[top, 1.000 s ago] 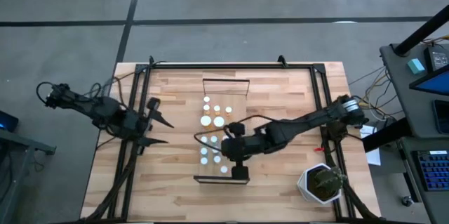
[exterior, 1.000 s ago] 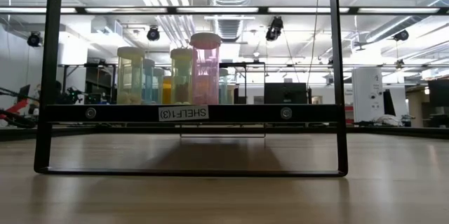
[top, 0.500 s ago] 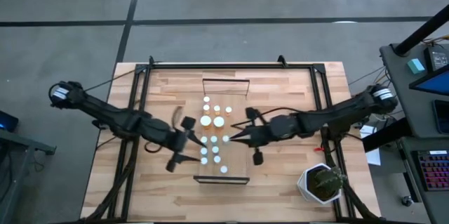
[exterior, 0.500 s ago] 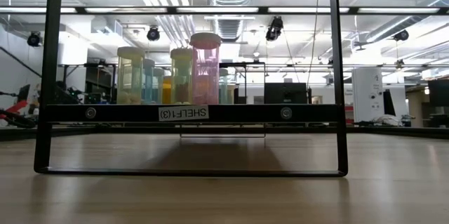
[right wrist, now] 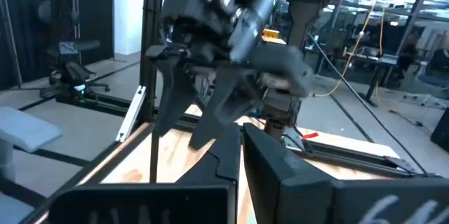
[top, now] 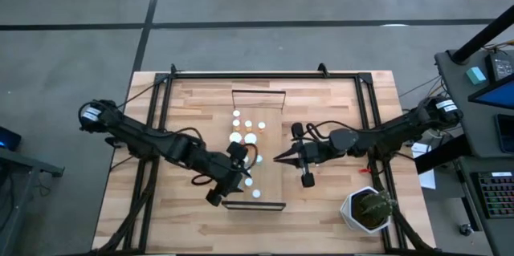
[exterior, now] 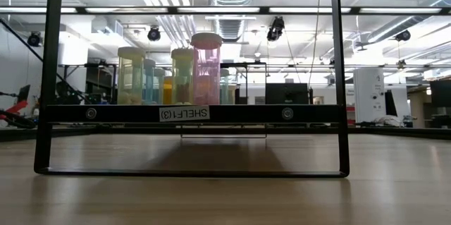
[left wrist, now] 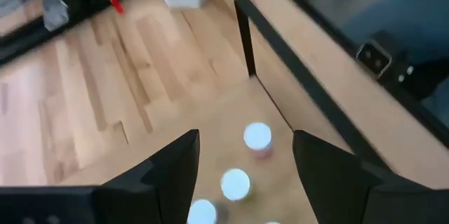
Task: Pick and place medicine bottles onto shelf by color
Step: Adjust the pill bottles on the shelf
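shelf [top: 277, 148]: long light plank down the middle of the surface [top: 193, 103], dark rail at each end; its long axis runs from the far edge toward the near edge.
bottles [top: 247, 126]: white-capped, standing in a loose cluster on the plank's left half, from near the far rail down toward the near rail. in the low view they read as a row of upright tinted bottles, a pink one [exterior: 206, 70] tallest, yellow and blue-green behind.
left hand [top: 238, 162]: over the near part of the cluster, reaching in from the left side of the surface. fingers part open, nothing between them.
left wrist view: three caps show between the two dark fingers [left wrist: 172, 168], the clearest cap [left wrist: 257, 136] straight ahead and below, the near rail [left wrist: 245, 31] beyond it.
right hand [top: 291, 158]: just off the plank's right edge, level with the lower bottles, pointing left at them. fingers look closed to a point, holding nothing. its own wrist view shows them pressed together [right wrist: 242, 150].
key relation: the bottles lie directly under and slightly ahead of the left hand; the right one is beside the plank, with bare plank between it and the nearest cap.
nearer arm: left, by my reading.
next move, as judged: left hand drops straight down on a cap between its fingers. caps stand close, so a finger could knock a neighbour.
plant [top: 368, 208]: near right corner, well clear.
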You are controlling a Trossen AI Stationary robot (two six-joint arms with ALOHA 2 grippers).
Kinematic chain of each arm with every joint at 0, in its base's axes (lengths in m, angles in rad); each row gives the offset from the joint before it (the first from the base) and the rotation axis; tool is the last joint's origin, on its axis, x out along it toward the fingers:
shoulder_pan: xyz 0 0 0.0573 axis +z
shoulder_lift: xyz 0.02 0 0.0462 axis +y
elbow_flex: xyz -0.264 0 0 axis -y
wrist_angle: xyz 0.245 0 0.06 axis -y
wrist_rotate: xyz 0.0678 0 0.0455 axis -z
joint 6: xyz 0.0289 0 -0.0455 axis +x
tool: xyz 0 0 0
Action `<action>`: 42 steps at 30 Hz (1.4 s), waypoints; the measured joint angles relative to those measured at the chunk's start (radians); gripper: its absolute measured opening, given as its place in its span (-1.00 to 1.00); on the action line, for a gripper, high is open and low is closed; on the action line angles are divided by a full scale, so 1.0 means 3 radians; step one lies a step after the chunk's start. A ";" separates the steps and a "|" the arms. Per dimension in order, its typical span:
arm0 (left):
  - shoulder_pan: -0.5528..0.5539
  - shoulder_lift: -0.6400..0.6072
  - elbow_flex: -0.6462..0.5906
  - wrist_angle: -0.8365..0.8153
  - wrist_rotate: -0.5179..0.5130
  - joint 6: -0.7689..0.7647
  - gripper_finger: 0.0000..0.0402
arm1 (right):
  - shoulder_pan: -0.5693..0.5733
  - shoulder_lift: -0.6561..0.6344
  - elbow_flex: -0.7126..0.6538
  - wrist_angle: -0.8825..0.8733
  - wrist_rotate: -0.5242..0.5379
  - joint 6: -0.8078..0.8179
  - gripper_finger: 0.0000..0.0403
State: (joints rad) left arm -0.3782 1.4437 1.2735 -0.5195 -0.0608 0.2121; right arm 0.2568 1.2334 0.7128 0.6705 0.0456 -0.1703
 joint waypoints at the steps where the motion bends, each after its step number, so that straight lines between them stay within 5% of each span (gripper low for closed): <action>1: 0.0001 0.0029 0.0000 -0.0018 -0.0002 0.0005 0.06 | -0.0007 -0.0005 -0.0010 -0.0002 -0.0002 -0.0013 -0.96; 26: 0.0126 0.0208 0.0015 0.0108 0.0008 0.0314 0.06 | 0.0000 -0.0007 -0.0023 -0.0079 -0.0001 0.0058 -0.96; 36: 0.0150 0.0188 0.0146 -0.0279 0.0123 0.1637 0.06 | 0.0000 -0.0001 -0.0023 -0.0119 -0.0001 0.0132 -0.96; 42: 0.0145 0.0211 0.0103 -0.0265 0.0312 0.2004 0.06 | 0.0000 -0.0001 -0.0023 -0.0125 -0.0001 0.0133 -0.96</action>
State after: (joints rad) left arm -0.3347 1.5069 1.3045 -0.5991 0.0329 0.8133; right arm 0.2569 1.2331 0.7059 0.6331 0.0452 -0.1303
